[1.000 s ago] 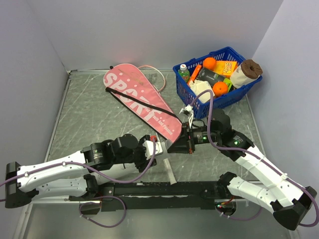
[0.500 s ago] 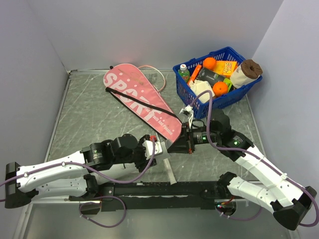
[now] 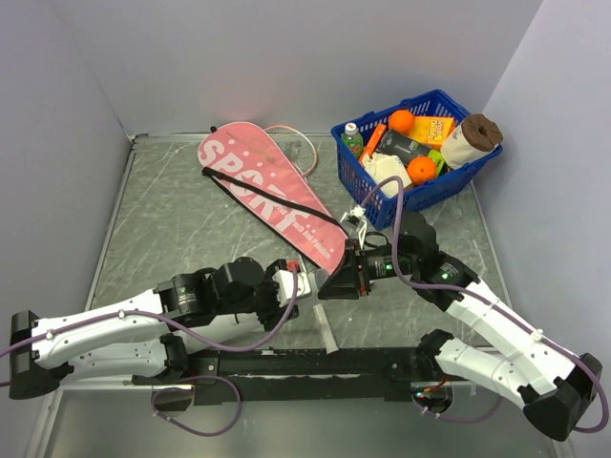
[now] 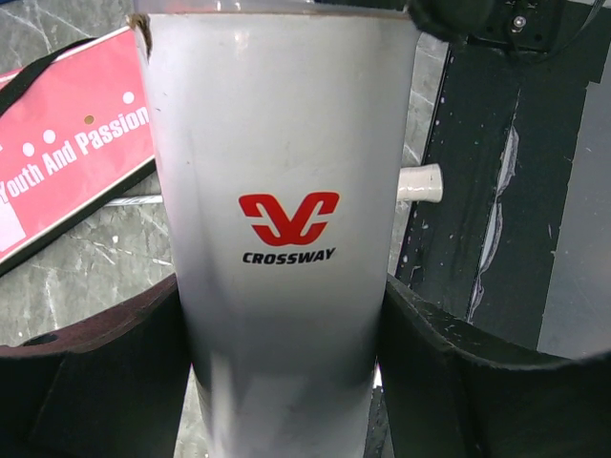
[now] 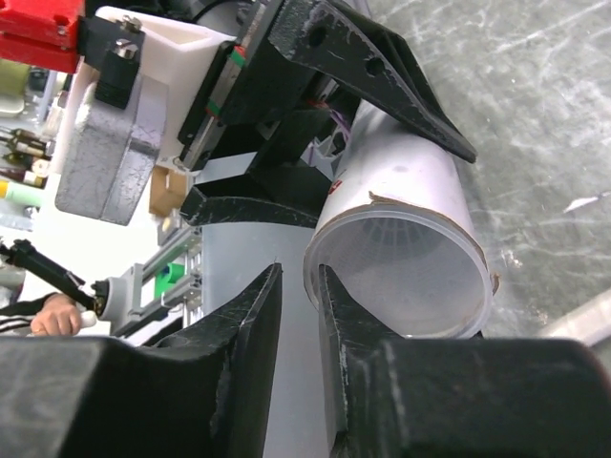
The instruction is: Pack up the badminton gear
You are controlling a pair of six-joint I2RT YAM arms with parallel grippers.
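White tube (image 4: pixel 286 191) is held in the left gripper (image 4: pixel 286 320), jaws grasping it on both sides, at the near middle of the bench (image 3: pixel 172 229). Its mouth, closed by a clear plastic lid, faces the right arm. The right gripper (image 5: pixel 301 286) sits at that mouth.

Change in the last second: the right jaws, previously clenched, now stand parted by a narrow gap with nothing between them. In the overhead view the right gripper has also shifted slightly toward the tube. A ribbed white shape just inside the rim is judged to be the shuttlecock (image 5: pixel 387 243), though the view is too close to confirm.

Meaning for the task: the right gripper is opening to take the tube's lid.

Remaining work:
- The pink bag (image 3: pixel 267 196) lies flat at mid-bench beyond both grippers, apart from the tube.
- A pink racket rim (image 3: pixel 298 145) shows past the bag's far edge. Whether it lies in or under the bag cannot be told.
- The tube is not yet stowed.
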